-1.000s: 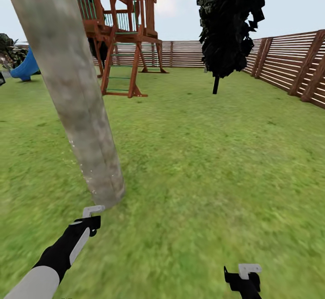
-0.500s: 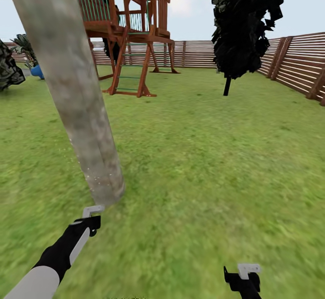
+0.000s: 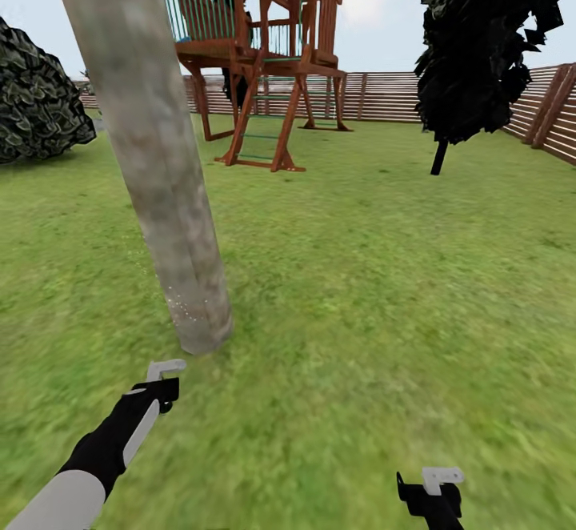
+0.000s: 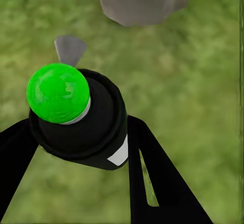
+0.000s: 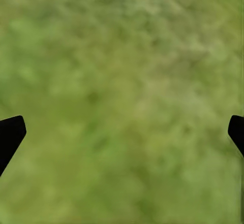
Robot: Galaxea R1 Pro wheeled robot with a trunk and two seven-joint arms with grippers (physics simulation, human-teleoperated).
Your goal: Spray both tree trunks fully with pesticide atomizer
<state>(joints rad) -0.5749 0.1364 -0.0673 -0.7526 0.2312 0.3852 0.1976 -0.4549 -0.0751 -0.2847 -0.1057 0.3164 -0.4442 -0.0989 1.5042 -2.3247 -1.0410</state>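
The pesticide atomizer, a black body with a green ball on top and a grey nozzle, sits between the black fingers of my left gripper, which is shut on it. In the head view my left gripper hovers low over the grass, just in front of the base of one tree. Its thick beige-grey trunk leans left, with fine white specks low on it. The trunk's foot lies right ahead of the nozzle. My right gripper hangs open over bare grass, its jaws wide apart.
A wooden play tower stands behind the tree, and a slatted fence runs along the back and right. A black conifer stands at the right, a dark bush at the left. Lawn stretches to the right.
The whole picture has slid to the right, so the camera has turned left: the bush has come into view and the blue slide has left it. Both arms hold the same pose.
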